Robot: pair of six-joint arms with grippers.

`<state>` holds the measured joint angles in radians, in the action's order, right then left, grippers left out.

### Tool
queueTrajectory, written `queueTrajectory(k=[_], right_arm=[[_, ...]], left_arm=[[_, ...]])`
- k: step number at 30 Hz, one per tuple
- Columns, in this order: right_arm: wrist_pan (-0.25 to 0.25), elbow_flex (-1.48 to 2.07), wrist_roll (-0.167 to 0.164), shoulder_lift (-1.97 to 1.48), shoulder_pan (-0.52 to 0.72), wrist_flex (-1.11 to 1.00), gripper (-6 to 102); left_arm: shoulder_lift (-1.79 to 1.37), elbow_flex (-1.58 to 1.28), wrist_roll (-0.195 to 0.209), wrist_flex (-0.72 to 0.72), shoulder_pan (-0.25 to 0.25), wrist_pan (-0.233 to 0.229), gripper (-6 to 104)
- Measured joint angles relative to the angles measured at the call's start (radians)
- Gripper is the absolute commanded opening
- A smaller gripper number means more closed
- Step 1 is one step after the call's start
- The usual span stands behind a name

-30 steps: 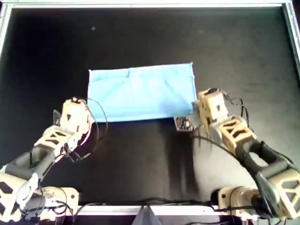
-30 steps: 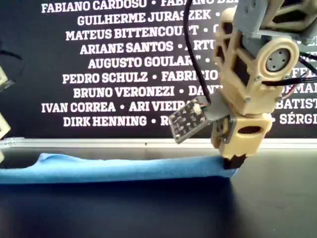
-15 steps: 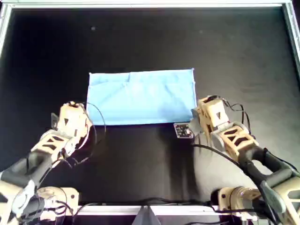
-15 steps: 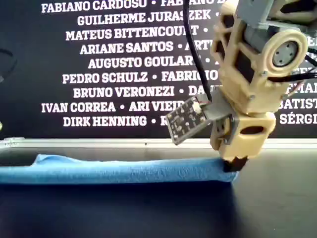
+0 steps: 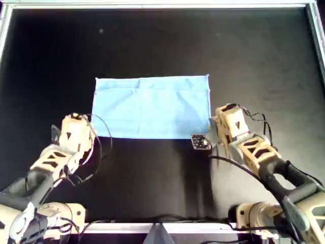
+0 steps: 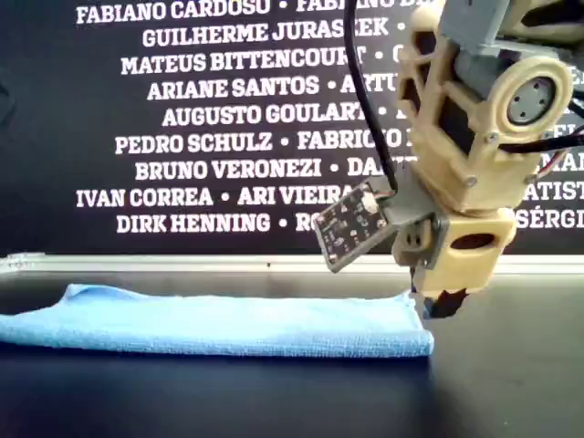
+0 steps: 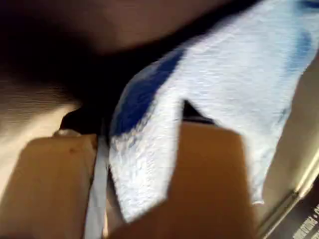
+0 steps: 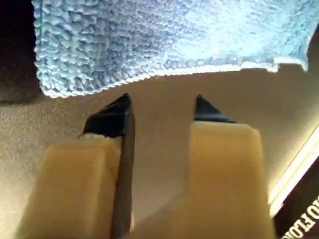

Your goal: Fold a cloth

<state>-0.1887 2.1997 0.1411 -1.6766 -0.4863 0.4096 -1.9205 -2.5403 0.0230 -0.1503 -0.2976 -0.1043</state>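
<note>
right gripper (image 8: pixel 162 112) backed off cloth (image 5: pixel 152 107), jaws parted | left gripper (image 7: pixel 144 134) jaws open around cloth

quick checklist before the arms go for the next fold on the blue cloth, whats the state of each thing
1. Cloth lies flat as a folded rectangle on the black table: ok.
2. Right hand has let go, jaws open with bare table between them, cloth edge just ahead: ok.
3. Left hand free of the cloth: not ok, fabric sits between its fingers in the left wrist view.
4. Whether the left hand is clamped or only around the fabric: only around it, the jaws are open.
5. Folded edges lined up: ok in the overhead view; the exterior view shows the layers lying low.
</note>
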Motion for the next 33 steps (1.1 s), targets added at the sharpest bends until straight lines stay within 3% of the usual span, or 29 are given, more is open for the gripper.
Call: queueTrajectory(k=[9,24,28,33], right_arm=[[0.000,0.114,-0.002,-0.066,0.005,0.000,55],[0.000,0.500,-0.002,-0.896,0.006,0.000,54],[0.000,0.594,0.000,-1.081,0.003,0.000,55],[-0.003,0.724,-0.002,-1.177,0.009,0.002,55]], left_arm=[[-0.209,-0.170,0.000,0.000,0.000,-0.008,71],[-0.953,-0.480,0.000,-0.002,0.000,-0.011,70],[-1.025,-0.480,0.000,-0.002,0.000,-0.075,71],[-1.094,-0.480,0.000,-0.002,0.000,-0.233,71]])
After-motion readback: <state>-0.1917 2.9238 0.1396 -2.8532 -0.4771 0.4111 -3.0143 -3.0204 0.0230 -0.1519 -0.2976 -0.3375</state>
